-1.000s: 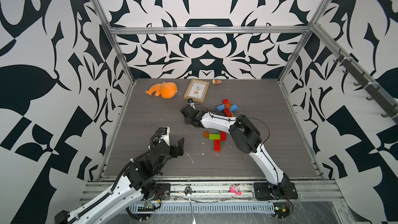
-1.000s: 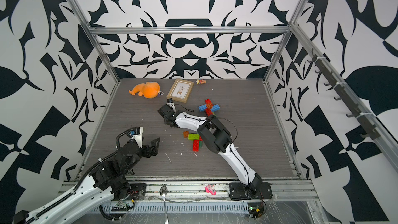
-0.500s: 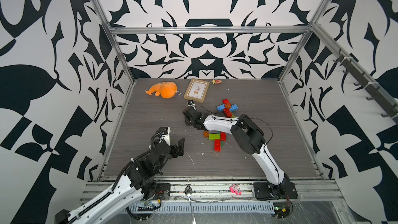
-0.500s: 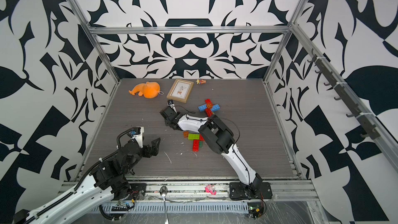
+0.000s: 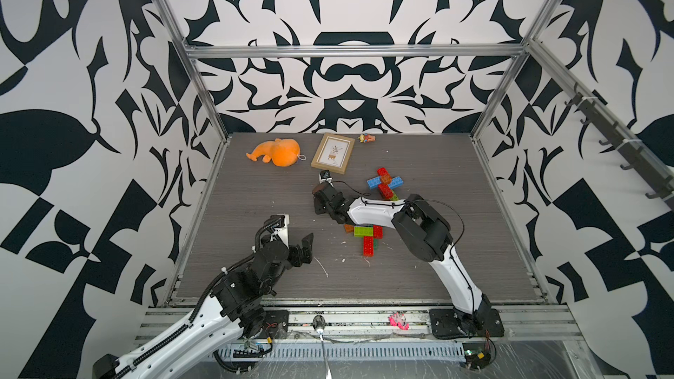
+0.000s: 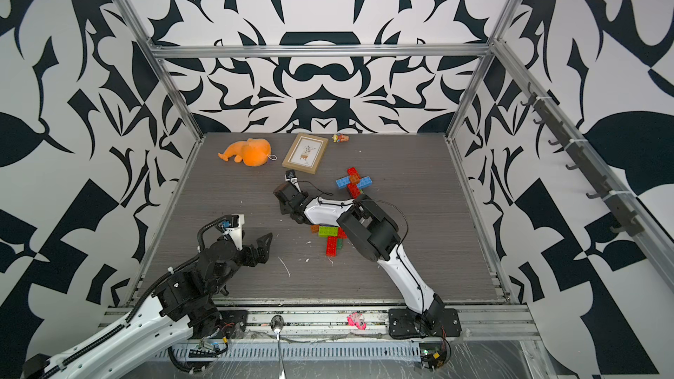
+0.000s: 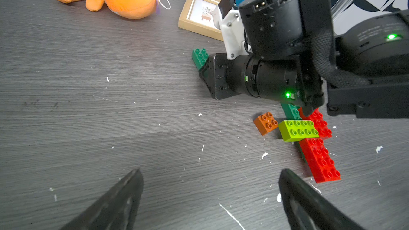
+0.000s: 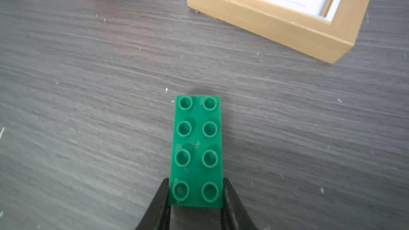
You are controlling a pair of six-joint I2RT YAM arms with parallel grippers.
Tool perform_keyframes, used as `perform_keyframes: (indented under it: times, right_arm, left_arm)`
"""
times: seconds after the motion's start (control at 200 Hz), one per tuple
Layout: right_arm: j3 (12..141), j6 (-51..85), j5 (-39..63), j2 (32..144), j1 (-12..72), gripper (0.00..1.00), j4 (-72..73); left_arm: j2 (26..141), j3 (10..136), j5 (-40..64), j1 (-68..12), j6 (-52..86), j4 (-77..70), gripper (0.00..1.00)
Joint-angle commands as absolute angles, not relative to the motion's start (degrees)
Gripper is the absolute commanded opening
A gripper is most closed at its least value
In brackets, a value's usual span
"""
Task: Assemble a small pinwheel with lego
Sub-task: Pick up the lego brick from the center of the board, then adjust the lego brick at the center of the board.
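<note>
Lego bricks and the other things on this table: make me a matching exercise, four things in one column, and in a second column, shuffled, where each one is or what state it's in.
Column one:
1. dark green brick
2. lime green brick
3. picture frame
4. left claw

Column two:
A. open, holding nothing
B. lying beside the orange plush toy
C. one end in the right claw
D. next to the small orange-brown brick

Pairs: 1-C, 2-D, 3-B, 4-A
</note>
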State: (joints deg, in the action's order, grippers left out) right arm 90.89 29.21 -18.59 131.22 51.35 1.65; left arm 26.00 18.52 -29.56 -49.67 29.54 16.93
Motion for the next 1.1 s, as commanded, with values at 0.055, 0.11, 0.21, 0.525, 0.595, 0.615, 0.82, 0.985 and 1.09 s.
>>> perform_keyframes:
  times: [0.055,0.11,0.21,0.525,0.595,0.615,0.82,0.985,1.09]
  right_arm:
    - [89.87,24.76,-14.35,123.05,51.29,0.25,-0.61]
    - [89.08,23.04,-13.12,119.85,51.24,0.24,-1.78]
    - [84.70,20.06,-10.55,112.19,51.23,0.22,-2.05]
    - [56.12,23.03,-0.84,77.62,43.45,0.21,-7.64]
    - [50.52,25.14,-0.98,69.25,41.23,0.20,-12.99]
    - [48.97,26.03,-1.52,67.05,41.03,0.20,-14.53]
    - [34.14,33.45,-4.85,47.20,40.78,0.17,-26.17]
    - [24.05,39.72,-2.32,41.26,40.95,0.14,-24.34]
    - [21.09,40.62,-0.29,44.79,41.20,0.13,-20.53]
  left_arm:
    - [26.10,19.34,-29.34,-49.31,29.08,16.06,1.00]
    - [26.04,19.35,-29.25,-49.31,28.92,16.07,1.00]
    - [25.45,19.29,-28.91,-49.31,28.82,16.07,1.00]
    - [22.07,18.29,-23.60,-49.31,27.50,14.18,1.00]
    - [22.04,17.89,-20.67,-49.31,26.47,12.47,1.00]
    - [22.19,17.76,-19.97,-49.31,26.31,11.88,1.00]
    - [25.01,18.04,-15.58,-49.31,25.58,9.98,1.00]
    - [26.18,18.05,-14.94,-49.32,26.04,9.67,1.00]
    - [25.94,17.53,-14.52,-49.28,27.25,9.46,1.00]
